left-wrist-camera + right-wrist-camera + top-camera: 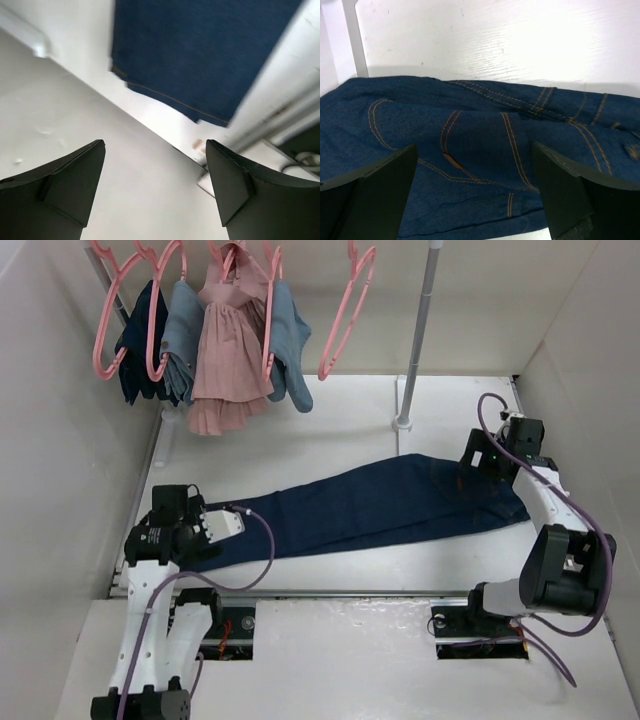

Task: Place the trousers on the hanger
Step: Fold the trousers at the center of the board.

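The trousers [370,508] lie flat on the white worktop [300,440], stretched on a slant from the near left corner, where the leg hems end, up to the right edge, where the waist is spread out. The left gripper [155,141] hovers at the near left corner just short of the hems; its fingers [70,185] stand wide apart with nothing between them, and in the left wrist view the stitched hem edge lies beyond them on bare white surface. The right gripper [474,145] is over the waist end at the right edge, released as well, its two dark fingers [375,190] spread wide above the dark denim; orange seams and a curved pocket line [377,125] run between them, and whether the fingers touch the cloth cannot be told. The hanger [345,315], thin, pink and bare, hangs above the far edge of the worktop, well apart from the trousers. To its left, above the far left corner, more pink hangers carry a pink dress [228,360] and blue denim garments [290,350]. A white upright pole [418,340] stands on the worktop near the far edge, right of the bare hanger
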Robot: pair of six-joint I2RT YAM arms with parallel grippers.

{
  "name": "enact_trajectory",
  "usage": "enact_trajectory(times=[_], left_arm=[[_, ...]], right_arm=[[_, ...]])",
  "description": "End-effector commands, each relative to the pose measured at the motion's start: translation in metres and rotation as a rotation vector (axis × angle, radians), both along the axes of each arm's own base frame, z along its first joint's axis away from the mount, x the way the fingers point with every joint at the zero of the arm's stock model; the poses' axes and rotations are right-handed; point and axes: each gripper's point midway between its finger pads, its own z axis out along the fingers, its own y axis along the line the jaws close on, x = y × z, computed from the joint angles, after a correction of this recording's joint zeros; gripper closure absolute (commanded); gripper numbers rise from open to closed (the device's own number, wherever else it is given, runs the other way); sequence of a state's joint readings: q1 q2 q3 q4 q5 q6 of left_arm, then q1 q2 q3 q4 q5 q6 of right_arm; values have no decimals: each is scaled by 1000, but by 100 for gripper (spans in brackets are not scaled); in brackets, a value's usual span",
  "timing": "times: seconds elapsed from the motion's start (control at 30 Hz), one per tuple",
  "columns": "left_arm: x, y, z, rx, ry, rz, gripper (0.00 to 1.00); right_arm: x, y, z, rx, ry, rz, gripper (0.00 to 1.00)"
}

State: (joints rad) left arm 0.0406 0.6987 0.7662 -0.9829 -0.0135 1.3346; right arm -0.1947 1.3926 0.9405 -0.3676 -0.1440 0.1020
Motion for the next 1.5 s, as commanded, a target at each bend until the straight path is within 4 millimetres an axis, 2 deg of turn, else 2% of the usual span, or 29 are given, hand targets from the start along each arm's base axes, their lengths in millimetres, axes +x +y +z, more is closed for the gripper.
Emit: enact_trajectory(times=[0.0,0.03,0.07,0.1,0.13,0.17,0.2,0.27,0.4,0.47,0.53,0.57,0.6,0.7,0.77,0.8,0.9,0.93,1.0,1.03,1.07,1.1,1.13,1.17,1.2,1.33,1.4,1.43,1.47], left_arm=[[-26,0,-7,13,149,-35,21],[-4,-10,-3,-57,75,-17,21],[-5,-16,-8,-110,93,25,21],[18,-19,-3,-155,12,70,19],[20,-21,-24,-200,65,161,20],[26,-23,-33,-226,79,193,22],[41,-19,-39,-225,45,238,23],[44,-10,-71,-199,110,341,29],[54,15,-108,-81,82,442,32],[70,27,-108,-31,-3,470,32],[79,38,-109,14,-29,503,32],[89,45,-105,20,-68,517,32],[100,52,-103,19,-78,538,32],[122,89,-91,60,-151,617,33],[125,108,-100,100,-143,645,34],[131,112,-97,125,-153,623,34],[144,111,-88,107,-186,594,34],[147,109,-83,88,-197,583,34],[153,94,-69,12,-221,513,34],[144,84,-70,-23,-167,478,34],[145,75,-55,-61,-185,439,34],[145,58,-55,-137,-152,370,34],[127,48,-64,-158,-47,329,34],[128,38,-59,-172,-24,289,34],[124,28,-60,-181,0,262,34],[108,28,-70,-87,39,253,34],[103,33,-71,-58,33,268,34],[98,35,-68,-49,25,273,34],[95,38,-65,-30,28,283,34]], right_arm=[[0,-9,23,-45,-60,-65,0],[-1,-17,28,-64,-71,-115,0],[-1,-22,28,-75,-69,-149,0],[-3,-28,30,-90,-78,-192,0],[-7,-33,28,-89,-67,-253,0],[-8,-38,30,-105,-64,-283,0],[-9,-40,32,-112,-59,-291,0],[-13,-44,35,-105,-41,-324,0],[-21,-54,40,-89,-52,-361,0],[-32,-64,33,-35,-63,-415,0],[-39,-72,43,5,-124,-488,0],[-46,-76,39,20,-123,-515,0],[-47,-76,49,17,-153,-515,0],[-50,-69,49,18,-151,-469,0],[-49,-64,47,34,-137,-439,0],[-54,-64,36,41,-87,-435,0],[-54,-57,24,124,-28,-391,0],[-59,-55,13,155,20,-392,0],[-62,-49,7,247,38,-424,0],[-70,-53,-2,288,57,-464,0],[-71,-51,-7,342,57,-496,0],[-73,-50,-8,381,48,-519,0],[-76,-52,-11,435,40,-548,0],[-78,-47,-18,468,53,-568,3],[-71,-50,-13,487,18,-592,5],[-66,-40,-26,587,60,-607,11],[-66,-36,-21,611,81,-597,12],[-75,-30,-20,612,107,-596,12],[-77,-37,-15,565,92,-613,12]])
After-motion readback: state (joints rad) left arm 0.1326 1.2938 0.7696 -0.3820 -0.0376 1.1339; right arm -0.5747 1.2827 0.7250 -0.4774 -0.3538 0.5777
